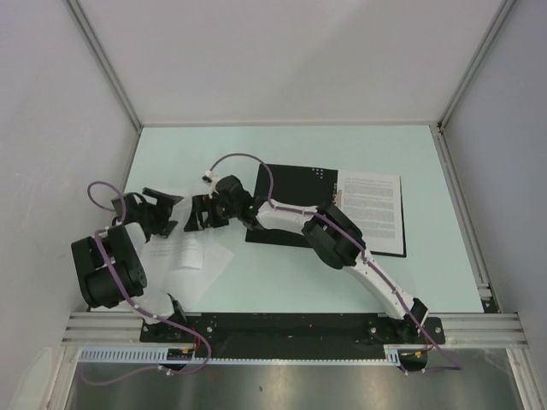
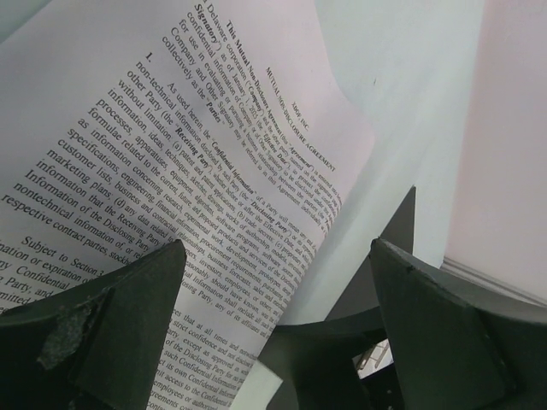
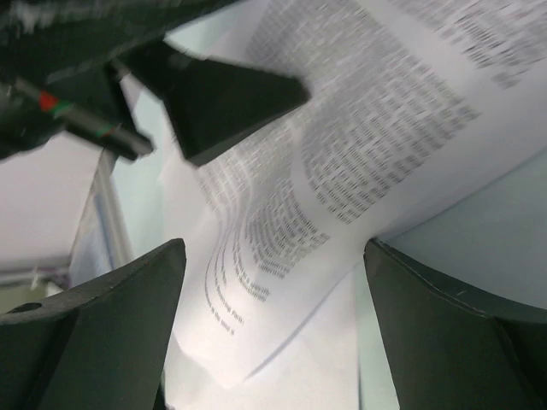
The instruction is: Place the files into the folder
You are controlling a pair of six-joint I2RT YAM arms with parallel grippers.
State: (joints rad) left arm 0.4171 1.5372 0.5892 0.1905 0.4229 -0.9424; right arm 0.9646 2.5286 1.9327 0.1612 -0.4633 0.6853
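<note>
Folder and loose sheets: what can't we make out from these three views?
Top external: right arm covers the folder's near-left part; no spine clip can be made out.
Top external: print on the sheet in the folder is too small to read; count of loose sheets unclear, left arm overlaps them.
Right wrist: printed sheet blurred, cut by frame edges.
Left wrist: printed sheet runs off-frame; fingers hide its lower edge.

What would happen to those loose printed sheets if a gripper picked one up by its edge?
Probably floppy: the sheets bow and curl in both wrist views, so a lifted one would likely droop. They look thin and light, so a push may slide or crumple them on the smooth table. Overlapping, they might drag together.
</note>
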